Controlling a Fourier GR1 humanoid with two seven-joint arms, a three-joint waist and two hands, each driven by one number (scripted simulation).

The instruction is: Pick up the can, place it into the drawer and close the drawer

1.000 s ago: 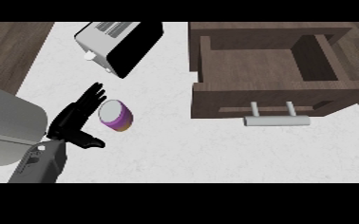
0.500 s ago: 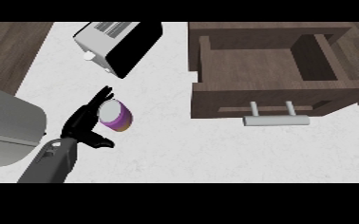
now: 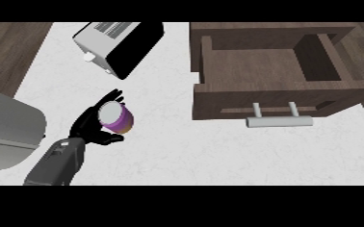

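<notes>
Left hand (image 3: 96, 125) sat toward the desk's left edge, fingers and thumb curled partway round the can (image 3: 116, 118), which stood upright between them, pale lid facing up, purple wall with an orange band showing. The can had not yet cleared the desk (image 3: 171, 149). Judged a small rigid metal cylinder, light, smooth-sided and likely to slide; best held across the wall at mid-height, thumb opposing the fingers. Behind it, a toaster (image 3: 117, 45) stood askew near the far edge. To the right, the wooden drawer (image 3: 266, 81) stood pulled out, cavity bare, metal handle (image 3: 279, 120) facing the near edge. Desk top pale, mottled, flat; dark wood flanked its far corners. Right hand out of view.
</notes>
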